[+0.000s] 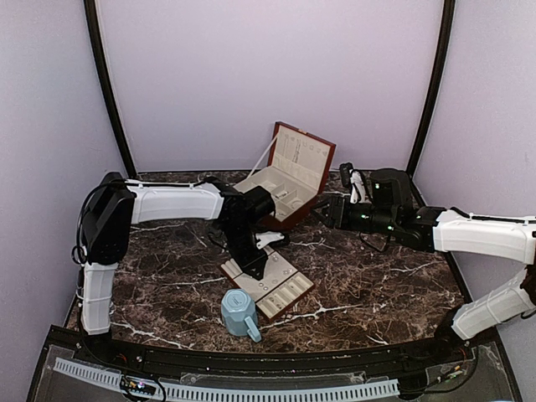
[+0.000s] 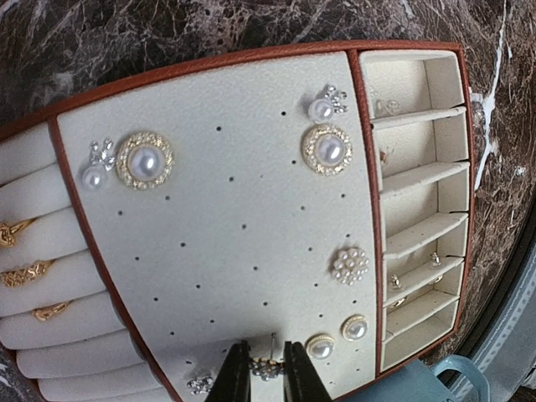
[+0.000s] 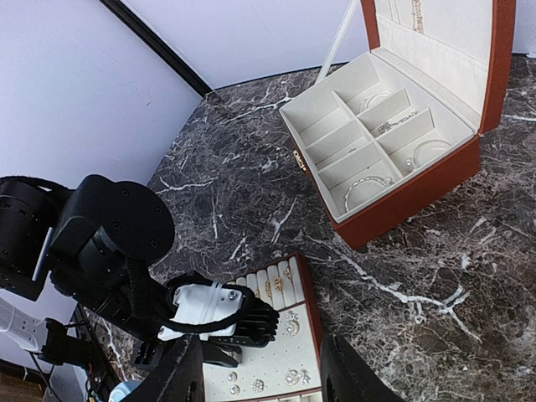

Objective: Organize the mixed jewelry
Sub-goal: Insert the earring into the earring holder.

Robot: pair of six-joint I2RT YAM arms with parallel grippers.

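Your left end effector pinches a crystal stud at the tray edge beneath it; your right end effector hangs open, empty. So slight a grip could let the stud twist free and drop among the pearl earrings ahead.

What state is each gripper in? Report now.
Left gripper: closed on a small sparkly stud over the tray.
Right gripper: open, holding nothing.

Left tool pointing down, nearly closed, right tool spread open
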